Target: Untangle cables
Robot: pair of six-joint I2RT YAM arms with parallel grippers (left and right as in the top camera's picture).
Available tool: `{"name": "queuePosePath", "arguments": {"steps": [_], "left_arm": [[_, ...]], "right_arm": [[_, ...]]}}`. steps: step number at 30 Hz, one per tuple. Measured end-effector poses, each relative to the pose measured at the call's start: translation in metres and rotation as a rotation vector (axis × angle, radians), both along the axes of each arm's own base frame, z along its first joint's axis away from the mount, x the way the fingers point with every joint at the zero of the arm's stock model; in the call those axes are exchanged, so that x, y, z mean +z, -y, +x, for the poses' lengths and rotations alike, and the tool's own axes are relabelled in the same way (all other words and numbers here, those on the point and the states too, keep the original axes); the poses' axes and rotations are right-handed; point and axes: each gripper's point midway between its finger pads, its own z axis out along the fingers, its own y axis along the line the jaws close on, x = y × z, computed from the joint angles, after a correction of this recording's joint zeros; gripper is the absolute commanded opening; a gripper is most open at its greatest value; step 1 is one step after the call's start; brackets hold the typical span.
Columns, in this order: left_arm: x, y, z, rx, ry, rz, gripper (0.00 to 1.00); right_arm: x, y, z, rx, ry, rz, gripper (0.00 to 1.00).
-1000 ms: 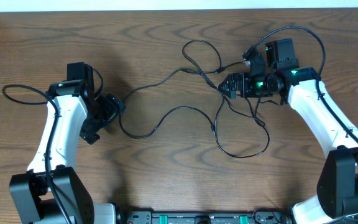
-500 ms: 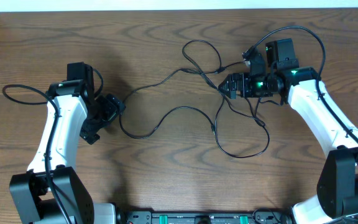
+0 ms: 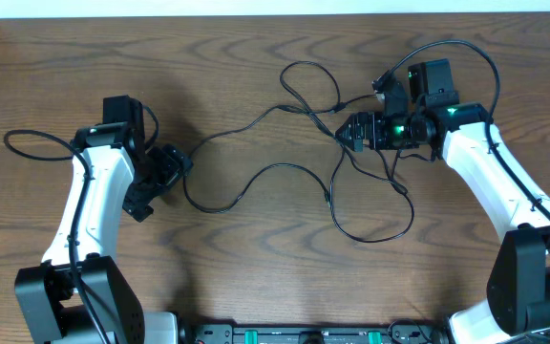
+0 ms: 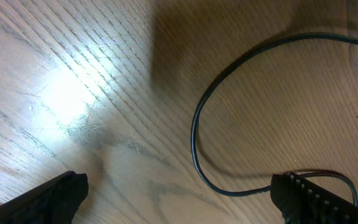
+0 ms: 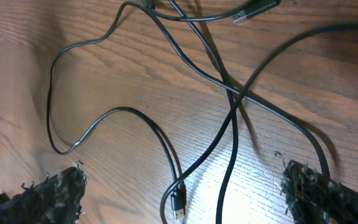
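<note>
Thin black cables (image 3: 285,166) lie tangled across the middle of the wooden table, with loops toward the back and the front right. My left gripper (image 3: 168,182) is at the tangle's left end, open, with a cable loop (image 4: 194,137) lying on the wood ahead of its fingers (image 4: 48,199). My right gripper (image 3: 348,132) hovers over the tangle's right part, open and holding nothing. Below it, several strands cross at one point (image 5: 238,93). A USB plug (image 5: 178,205) lies between its fingertips (image 5: 328,196), and another plug (image 5: 253,11) lies farther off.
Thick black robot leads (image 3: 27,136) (image 3: 466,46) arc out from the left arm and over the right arm. The table's back edge (image 3: 275,13) runs along the top of the overhead view. Equipment sits at the front edge (image 3: 304,334).
</note>
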Motion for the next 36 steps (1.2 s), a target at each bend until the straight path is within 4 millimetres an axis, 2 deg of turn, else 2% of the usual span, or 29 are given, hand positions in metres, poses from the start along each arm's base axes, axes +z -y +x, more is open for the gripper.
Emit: {"name": "queuePosePath", "arguments": {"steps": [16, 21, 26, 31, 36], "left_arm": [[0.000, 0.000, 0.000, 0.000, 0.000, 0.000, 0.99], [0.000, 0.000, 0.000, 0.000, 0.000, 0.000, 0.99], [0.000, 0.000, 0.000, 0.000, 0.000, 0.000, 0.99], [0.000, 0.000, 0.000, 0.000, 0.000, 0.000, 0.99], [0.000, 0.000, 0.000, 0.000, 0.000, 0.000, 0.99]], "right_arm": [[0.001, -0.001, 0.001, 0.001, 0.004, 0.002, 0.99], [0.002, -0.008, -0.003, -0.004, -0.023, 0.035, 0.99], [-0.007, -0.023, -0.019, 0.013, -0.070, -0.021, 0.97], [-0.019, -0.038, -0.035, 0.009, -0.087, -0.145, 0.88], [-0.030, -0.041, -0.050, -0.041, -0.106, -0.289, 0.86]]}}
